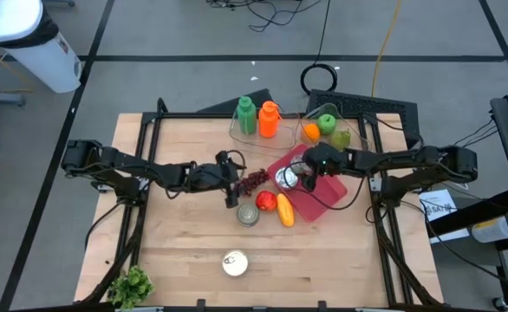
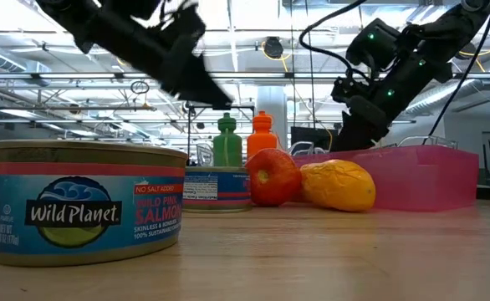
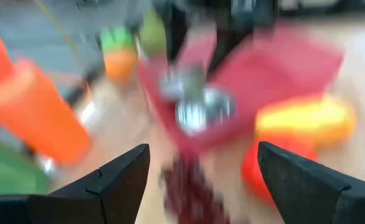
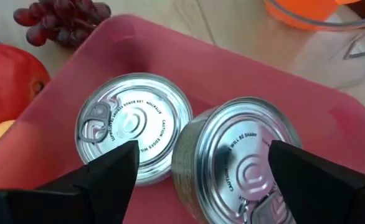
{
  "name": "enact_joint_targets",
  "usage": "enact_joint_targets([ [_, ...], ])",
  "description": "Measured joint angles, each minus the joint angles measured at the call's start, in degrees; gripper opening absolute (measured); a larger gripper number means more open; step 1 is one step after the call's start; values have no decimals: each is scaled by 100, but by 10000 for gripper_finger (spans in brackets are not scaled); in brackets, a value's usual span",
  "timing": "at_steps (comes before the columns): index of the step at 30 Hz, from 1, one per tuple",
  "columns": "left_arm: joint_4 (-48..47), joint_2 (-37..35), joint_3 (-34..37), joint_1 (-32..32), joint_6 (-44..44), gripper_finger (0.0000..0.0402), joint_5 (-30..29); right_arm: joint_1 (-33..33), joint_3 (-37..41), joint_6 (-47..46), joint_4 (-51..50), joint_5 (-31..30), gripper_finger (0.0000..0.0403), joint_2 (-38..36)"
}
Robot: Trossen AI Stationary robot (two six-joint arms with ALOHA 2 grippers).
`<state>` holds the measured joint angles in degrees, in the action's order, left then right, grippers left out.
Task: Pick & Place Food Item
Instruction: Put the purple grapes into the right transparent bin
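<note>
A pink tray (image 1: 330,194) (image 4: 170,56) holds two silver cans. One can (image 4: 129,127) lies flat. The other can (image 4: 245,162) is tilted, with its edge resting on the first. My right gripper (image 1: 309,178) (image 4: 204,149) hangs open over the tray, a finger on either side of the tilted can; I cannot tell whether it touches. My left gripper (image 1: 233,189) (image 3: 204,149) is open and raised off the table (image 2: 191,75), just left of the dark red grapes (image 1: 254,179) (image 3: 192,190). A red apple (image 1: 266,201), a yellow mango (image 1: 285,213) and a salmon can (image 1: 248,216) lie near the tray's near-left corner.
A green bottle (image 1: 246,115) and an orange bottle (image 1: 269,119) stand at the far edge, beside a clear container (image 1: 328,130) of produce. Another can (image 1: 235,263) sits near the table's near edge, and lettuce (image 1: 131,286) lies at the near-left corner. Bare wood shows left and right.
</note>
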<state>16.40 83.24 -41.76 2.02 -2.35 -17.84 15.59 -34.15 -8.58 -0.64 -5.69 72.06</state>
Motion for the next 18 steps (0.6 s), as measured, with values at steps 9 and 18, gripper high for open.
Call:
enact_joint_targets([
  [9,-1805,111,-7,117,1189,275,95,-230,0,-66,-7,0,336,-327],
  [18,-1665,626,2,494,929,222,-220,-297,0,26,266,-2,336,-405],
])
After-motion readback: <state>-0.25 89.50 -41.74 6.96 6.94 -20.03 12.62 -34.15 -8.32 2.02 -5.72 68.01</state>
